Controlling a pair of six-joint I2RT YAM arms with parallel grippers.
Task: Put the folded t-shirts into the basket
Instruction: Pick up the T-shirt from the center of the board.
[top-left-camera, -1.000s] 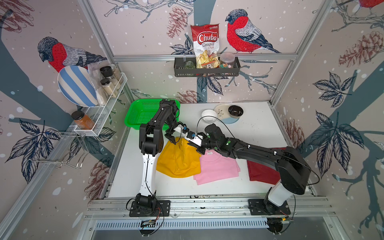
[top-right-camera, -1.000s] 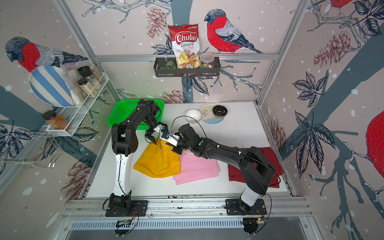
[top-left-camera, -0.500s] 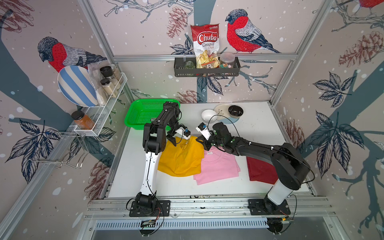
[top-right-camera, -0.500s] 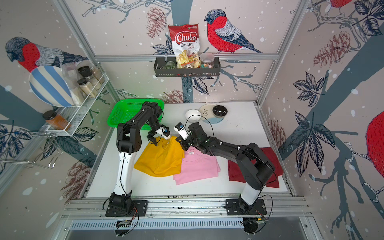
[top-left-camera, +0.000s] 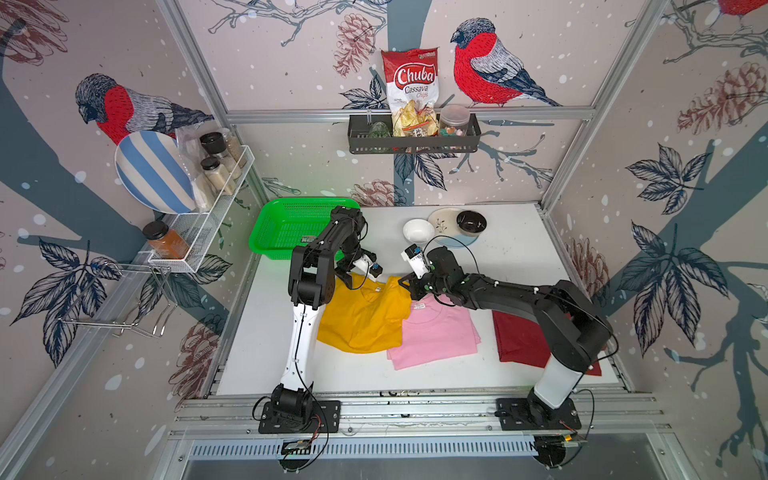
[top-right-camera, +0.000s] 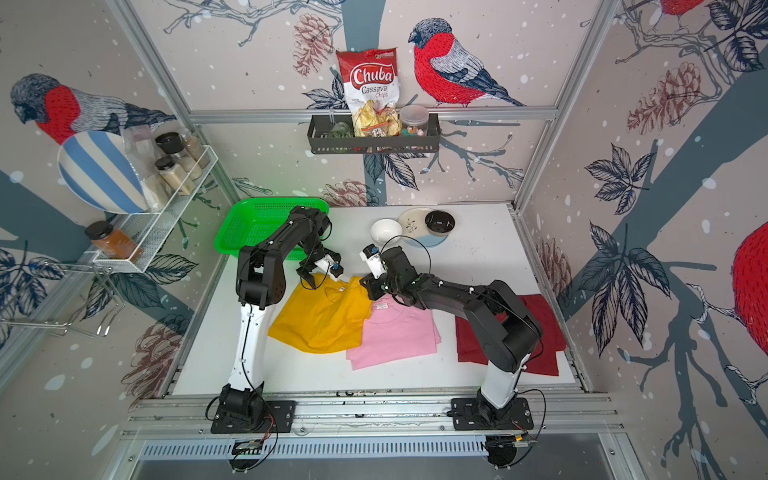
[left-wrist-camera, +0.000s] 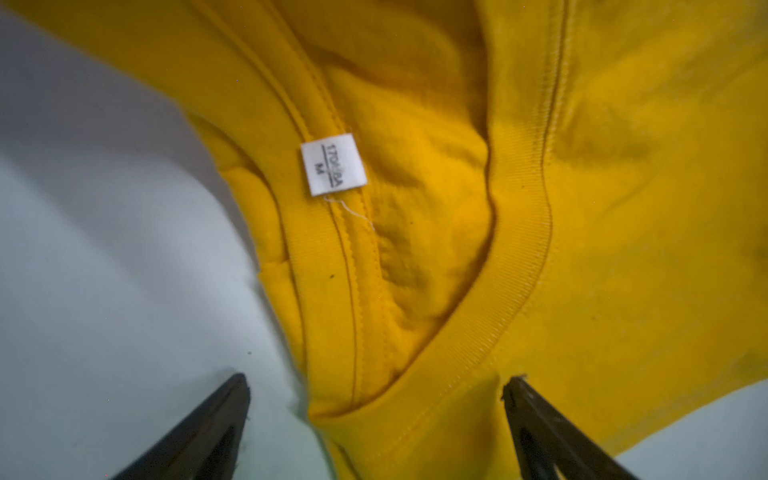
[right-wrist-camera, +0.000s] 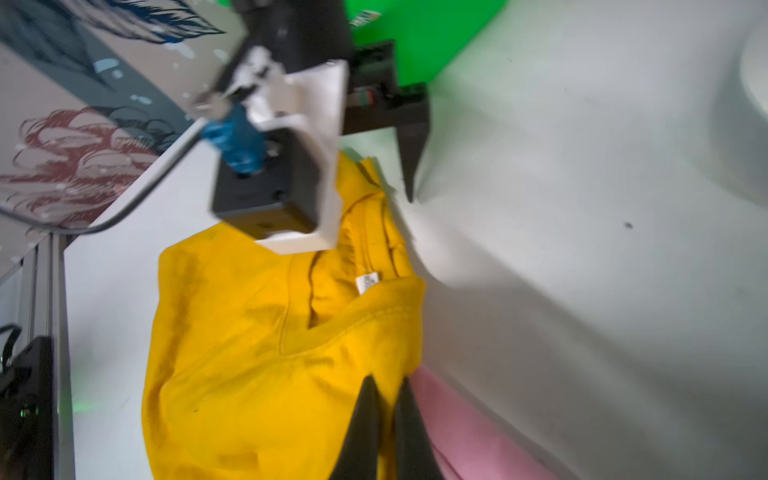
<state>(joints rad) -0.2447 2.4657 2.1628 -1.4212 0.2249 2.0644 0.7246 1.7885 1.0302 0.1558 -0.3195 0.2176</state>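
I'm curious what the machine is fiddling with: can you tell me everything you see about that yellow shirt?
The yellow t-shirt is mustard knit cloth, loosely folded and rumpled, lying on the white table. Its ribbed collar gapes, showing a small white neck label. One side edge lies against the pink t-shirt. The right gripper is shut on the corner beside the pink one; the left gripper hangs open astride the collar edge.

The left gripper (left-wrist-camera: 376, 380) holds its dark fingers (left-wrist-camera: 199, 436) wide apart, with the yellow shirt's (left-wrist-camera: 615, 199) folded collar (left-wrist-camera: 515, 257) lying between them. Just ahead, a white label (left-wrist-camera: 334, 164) sits inside the collar. Bare table (left-wrist-camera: 104, 257) lies beside one finger.
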